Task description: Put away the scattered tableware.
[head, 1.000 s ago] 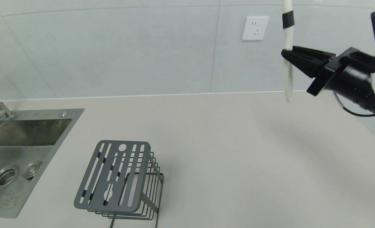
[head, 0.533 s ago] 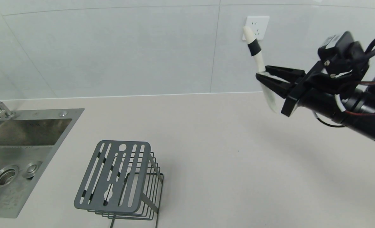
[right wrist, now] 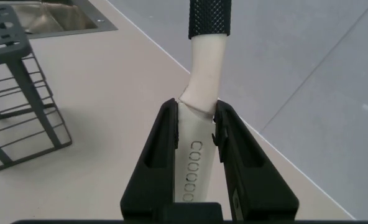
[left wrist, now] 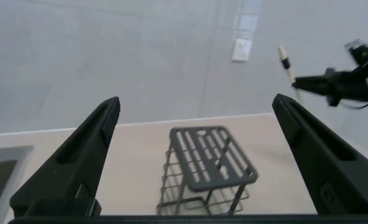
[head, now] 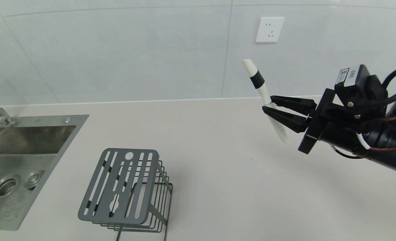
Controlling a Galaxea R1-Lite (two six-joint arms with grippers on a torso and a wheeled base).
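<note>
The right end effector [head: 266, 108] is clenched on a white knife with a black band round its handle [head: 261, 88], gripping it where handle meets blade, out over the right of the pale worktop [head: 234, 187]. The knife's long axis runs near upright, handle tipped up and leftward, blade tip down. The grey slotted metal knife rack [head: 121, 185] stands well apart, to the left and lower (nearer the steel sink [head: 44, 119]). The left end effector [left wrist: 196, 102] hangs spread wide, holding nothing, facing that rack
</note>
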